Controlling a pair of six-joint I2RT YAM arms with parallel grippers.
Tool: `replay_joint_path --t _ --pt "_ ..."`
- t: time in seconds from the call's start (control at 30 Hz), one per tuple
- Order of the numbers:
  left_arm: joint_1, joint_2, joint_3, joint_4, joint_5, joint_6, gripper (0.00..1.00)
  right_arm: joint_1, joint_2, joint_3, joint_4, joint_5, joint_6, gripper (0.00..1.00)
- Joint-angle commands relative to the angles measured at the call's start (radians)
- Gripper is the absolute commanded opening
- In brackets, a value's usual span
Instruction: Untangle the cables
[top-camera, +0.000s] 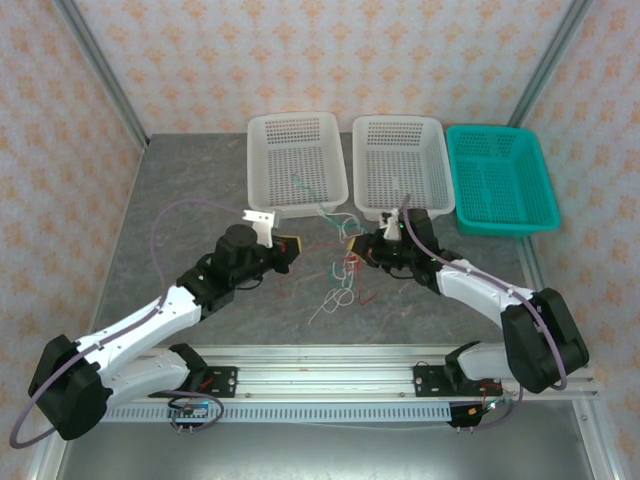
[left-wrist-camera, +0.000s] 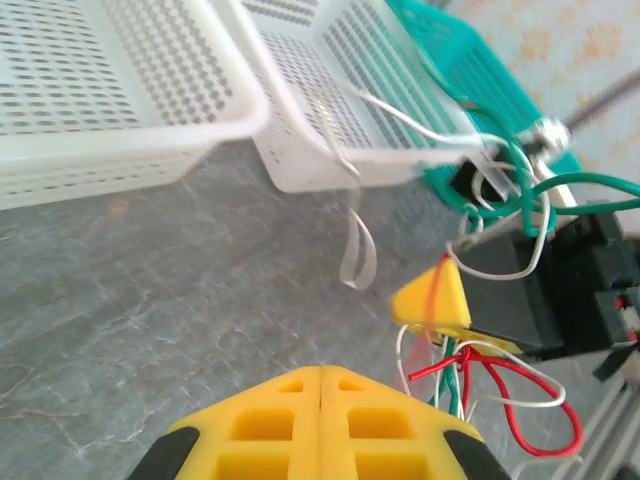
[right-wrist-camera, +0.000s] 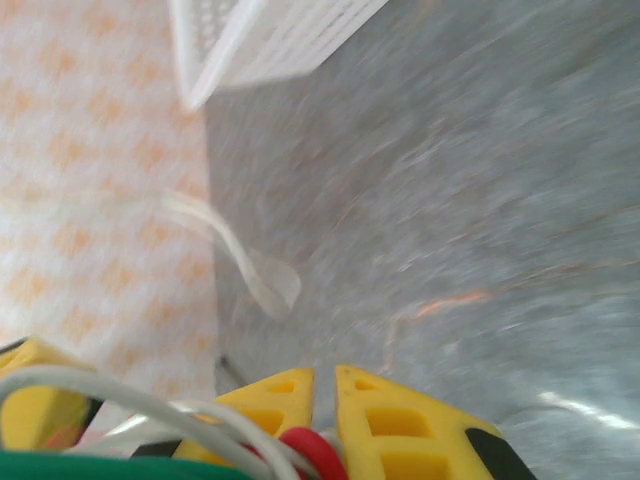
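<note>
**Both grippers closed, cables tangled between them**

Closest to the left wrist camera, the left gripper (left-wrist-camera: 320, 385) has its yellow fingers pressed flat together. I cannot tell whether a wire is pinched in them.

In the right wrist view, the right gripper (right-wrist-camera: 323, 385) is clamped down to a thin slit. The red cable (right-wrist-camera: 305, 450) is nipped in that slit, and the white cable (right-wrist-camera: 150, 400) drapes across just beside it.

From above, the cables (top-camera: 345, 278) form a loose red, white and green tangle on the grey table (top-camera: 190, 200). The tangle lies between the two grippers, just in front of the left white basket (top-camera: 296, 118) and the right white basket (top-camera: 398, 121). The green cable (top-camera: 303, 186) trails up into the left white basket. A teal basket (top-camera: 490, 130) stands to the right of both.
</note>
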Motion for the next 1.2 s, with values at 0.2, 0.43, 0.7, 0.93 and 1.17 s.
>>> replay_joint_path --t 0.2,0.43,0.7,0.93,1.17 --pt "0.029 0.122 0.033 0.173 0.122 -0.097 0.0 0.046 -0.124 -0.086 -0.21 0.326 -0.132 0.56" --pt "-0.037 0.178 0.07 0.075 0.106 0.016 0.0 0.056 -0.362 -0.052 -0.237 0.463 -0.367 0.81" --pt "-0.139 0.405 0.228 -0.168 -0.053 0.046 0.16 0.055 -0.137 0.05 -0.303 0.527 -0.32 0.77" --pt "-0.143 0.539 0.245 -0.065 -0.051 -0.082 0.39 0.07 0.152 0.132 -0.197 0.514 -0.434 0.76" --pt "-0.106 0.455 0.183 -0.131 -0.14 -0.072 0.59 0.109 0.291 0.235 -0.203 0.46 -0.509 0.22"
